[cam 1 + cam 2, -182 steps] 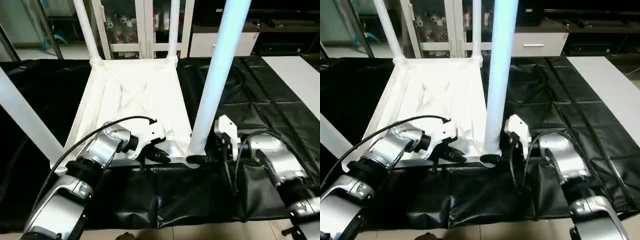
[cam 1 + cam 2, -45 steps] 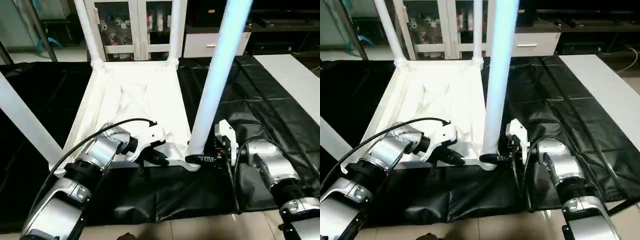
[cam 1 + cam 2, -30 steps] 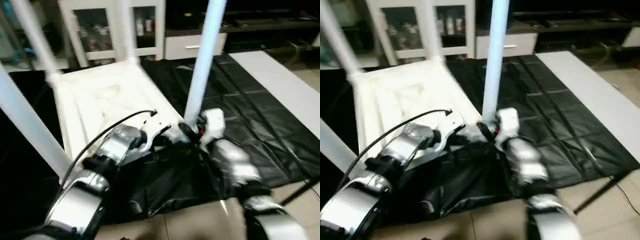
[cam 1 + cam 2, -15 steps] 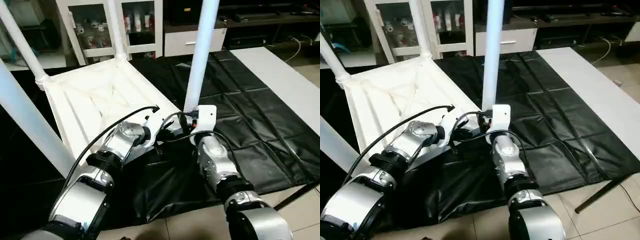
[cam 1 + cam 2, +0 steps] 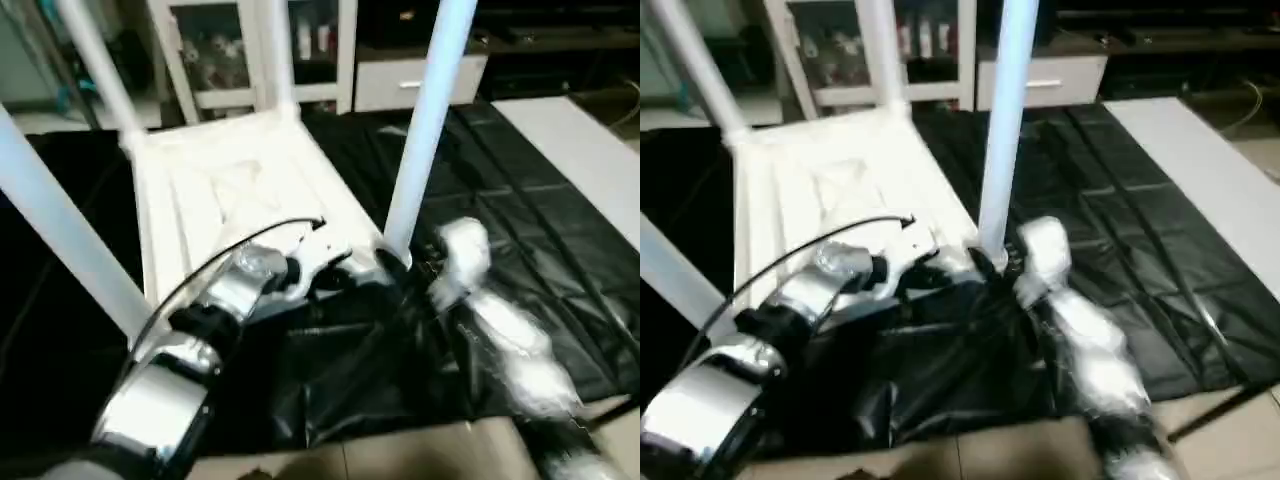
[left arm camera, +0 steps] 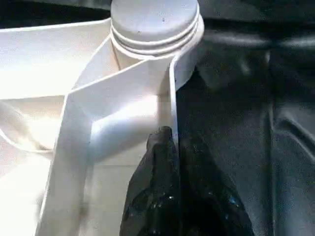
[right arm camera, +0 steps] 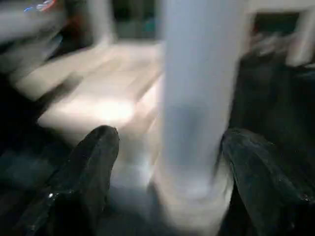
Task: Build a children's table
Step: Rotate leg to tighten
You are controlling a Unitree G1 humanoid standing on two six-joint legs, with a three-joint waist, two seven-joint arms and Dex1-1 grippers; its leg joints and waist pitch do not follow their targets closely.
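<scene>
Lying upside down, children's table points its legs straight up.

White children's table upside down, apparently four legs upright

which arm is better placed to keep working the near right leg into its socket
Right. Its end effector stands open with a finger on each side of the near right leg, just above the corner socket. The left end effector is shut on the tabletop's edge rib, steadying it.
</scene>
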